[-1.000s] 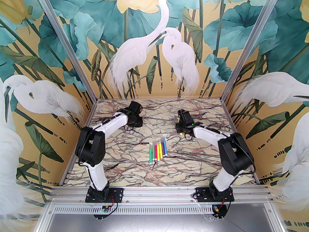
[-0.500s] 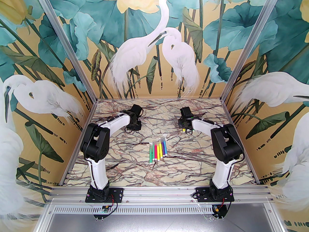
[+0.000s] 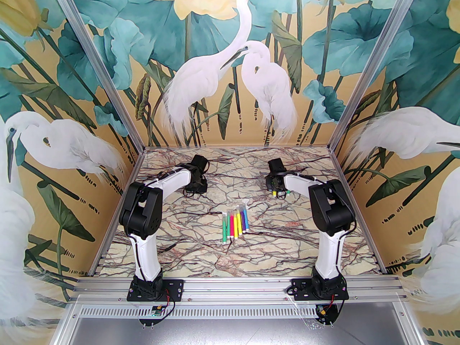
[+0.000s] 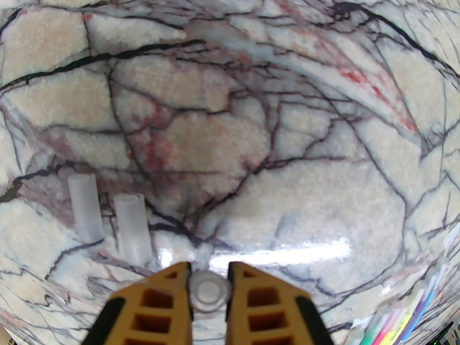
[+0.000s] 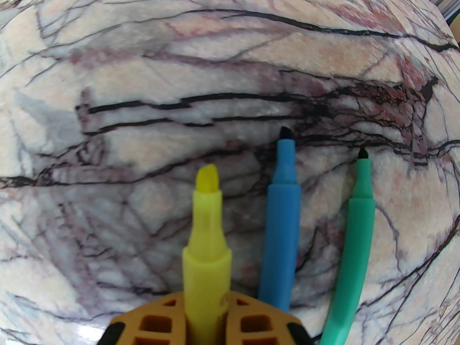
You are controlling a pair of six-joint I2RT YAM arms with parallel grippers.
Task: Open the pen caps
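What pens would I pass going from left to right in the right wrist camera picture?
Uncapped yellow plastic marker pen → uncapped blue plastic marker pen → uncapped slim green plastic marker pen.

A row of pens (image 3: 235, 225) is laid at the middle of the worktop (image 3: 201, 257). Behind it to the left, two caps (image 4: 85, 207) are laid beside the left pincer (image 4: 209, 266), in which a third cap (image 4: 209, 293) is gripped. Behind to the right, two uncapped pens (image 5: 282, 221) are laid beside the held pen (image 5: 206, 221) in the right pincer (image 5: 206, 300).

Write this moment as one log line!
left pincer: shut on clear cap | right pincer: shut on uncapped yellow pen
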